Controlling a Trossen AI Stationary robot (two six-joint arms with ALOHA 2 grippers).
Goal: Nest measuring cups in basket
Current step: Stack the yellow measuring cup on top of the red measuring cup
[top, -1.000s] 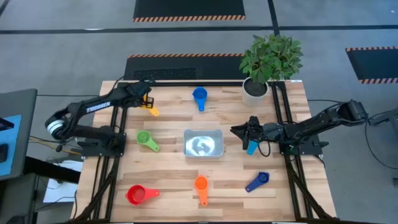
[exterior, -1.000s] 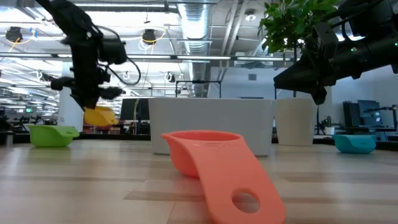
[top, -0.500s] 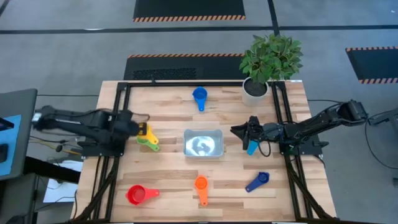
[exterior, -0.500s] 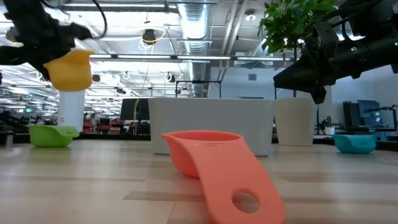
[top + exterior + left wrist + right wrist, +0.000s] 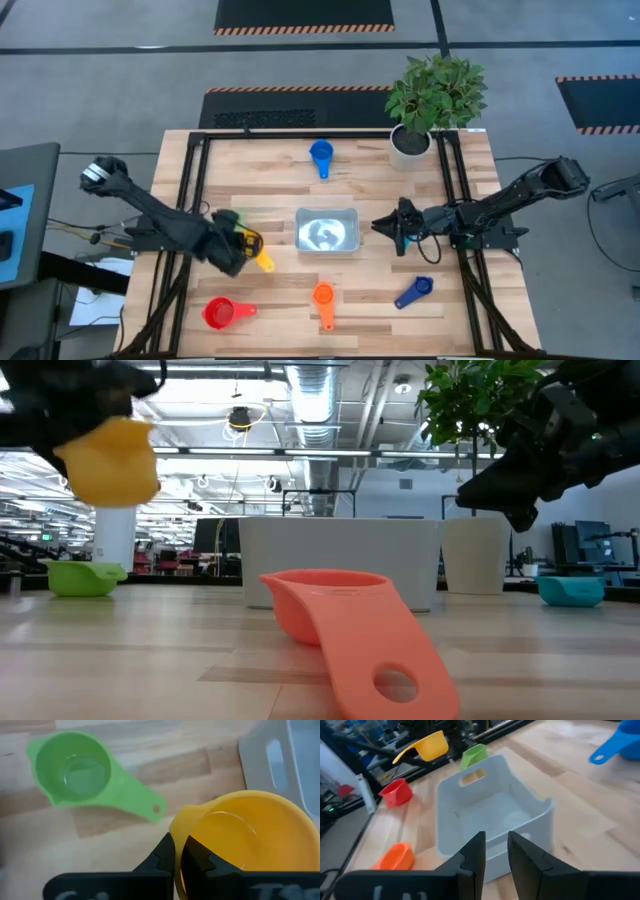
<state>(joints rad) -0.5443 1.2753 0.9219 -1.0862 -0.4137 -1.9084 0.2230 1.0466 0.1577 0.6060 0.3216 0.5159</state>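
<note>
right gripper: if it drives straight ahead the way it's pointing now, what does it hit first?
Most likely the basket. The right gripper points across the table at its near wall, nothing visibly between them. Its height over the table is unclear, so it might pass above the rim.

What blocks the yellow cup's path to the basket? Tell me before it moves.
Nothing visible does. The left gripper holds the yellow cup in the air, left of the basket. The green cup sits on the table below and to the side, not in between. The basket's top is open.

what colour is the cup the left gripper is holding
Yellow; the left wrist view shows it best.
</note>
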